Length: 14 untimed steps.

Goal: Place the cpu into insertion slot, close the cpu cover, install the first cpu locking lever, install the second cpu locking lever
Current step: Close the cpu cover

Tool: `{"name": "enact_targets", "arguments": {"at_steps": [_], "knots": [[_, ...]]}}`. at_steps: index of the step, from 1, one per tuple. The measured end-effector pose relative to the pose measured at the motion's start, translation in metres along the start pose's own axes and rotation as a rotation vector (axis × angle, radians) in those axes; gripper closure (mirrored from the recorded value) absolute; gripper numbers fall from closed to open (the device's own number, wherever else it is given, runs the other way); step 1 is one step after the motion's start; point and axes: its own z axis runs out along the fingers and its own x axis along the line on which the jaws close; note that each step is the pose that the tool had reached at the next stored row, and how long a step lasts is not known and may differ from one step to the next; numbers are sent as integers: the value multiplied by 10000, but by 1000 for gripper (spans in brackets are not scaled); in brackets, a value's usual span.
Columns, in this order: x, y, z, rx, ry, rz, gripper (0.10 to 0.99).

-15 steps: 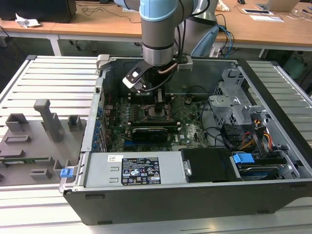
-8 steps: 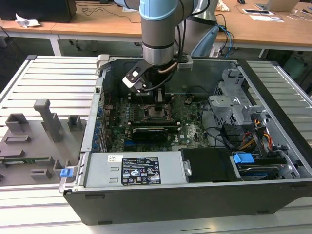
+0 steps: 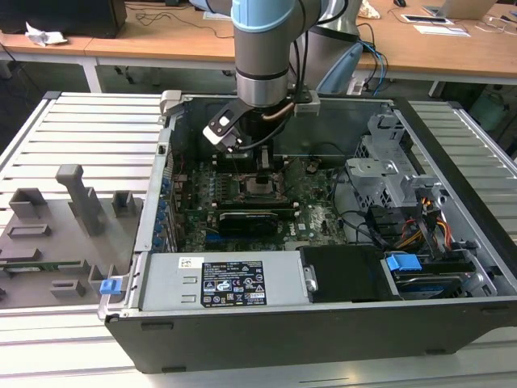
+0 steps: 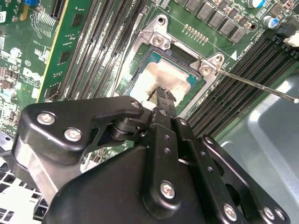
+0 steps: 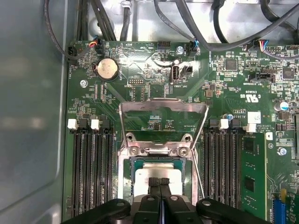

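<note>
2 fingers point(image 5: 154, 183) pinched shut, holding nothing, tips resting on the cpu point(image 5: 142, 179), which lies in the insertion slot point(image 5: 122, 177). The cpu cover point(image 5: 163, 102) stands open. Judgement: keep pressure light and centred so it seats flat.

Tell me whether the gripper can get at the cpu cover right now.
Probably yes: the cpu cover stands swung open just beyond the cpu, nothing lies over it, and the gripper sits right above the cpu.

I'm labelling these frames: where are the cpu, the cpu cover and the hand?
cpu point(image 5: 144, 179), first wrist view, its silver top.
cpu cover point(image 5: 163, 101), first wrist view, free-end bar of the open frame.
hand point(image 5: 159, 181), first wrist view, midway between its fingertips.
</note>
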Motion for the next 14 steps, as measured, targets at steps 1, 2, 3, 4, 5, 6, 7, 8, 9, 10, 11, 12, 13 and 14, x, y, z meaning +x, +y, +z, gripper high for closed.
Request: {"name": "enact_targets", "arguments": {"at_steps": [1, 2, 3, 4, 5, 6, 7, 8, 9, 10, 11, 12, 13, 14], "knots": [[0, 1, -7, -1, 2, 0, 980], [0, 1, -13, 0, 1, 0, 980], [0, 3, -32, -1, 1, 0, 980], [0, 3, -41, -1, 2, 1, 980], [0, 4, -47, -1, 2, 1, 980], [1, 5, -60, -3, 5, 1, 980], [1, 5, -62, -2, 6, 1, 980], [0, 5, -68, 0, 1, 0, 980], [0, 6, -76, 0, 2, 1, 980], [0, 7, -84, 0, 2, 0, 980], [0, 8, -98, -1, 2, 1, 980], [0, 9, -112, -1, 3, 1, 980], [0, 8, -118, -1, 2, 0, 980], [0, 7, -123, -1, 2, 0, 980]]}}
